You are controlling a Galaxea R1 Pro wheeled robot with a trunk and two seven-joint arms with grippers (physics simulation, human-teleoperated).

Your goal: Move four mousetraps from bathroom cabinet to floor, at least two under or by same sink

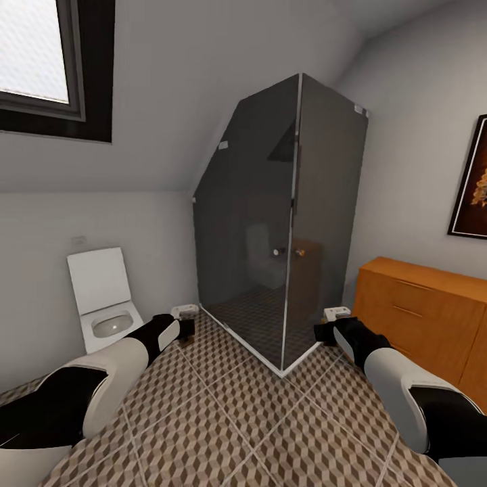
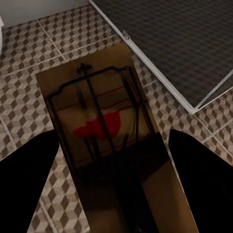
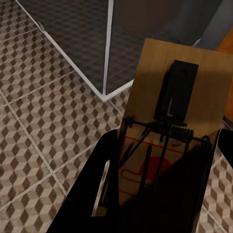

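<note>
Either side of the grey glass shower stall (image 1: 284, 230), the left gripper (image 2: 114, 194) and right gripper (image 3: 160, 204) each clamp a brown wooden mousetrap (image 2: 104, 126) (image 3: 177, 111).

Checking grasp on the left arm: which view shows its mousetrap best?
Left wrist view: the left gripper holds the mousetrap between its dark fingers, with the wire frame and red mark plain above the bathroom floor. In the head view it is just a small pale shape at the gripper's tip. The right wrist view shows a different trap.
</note>
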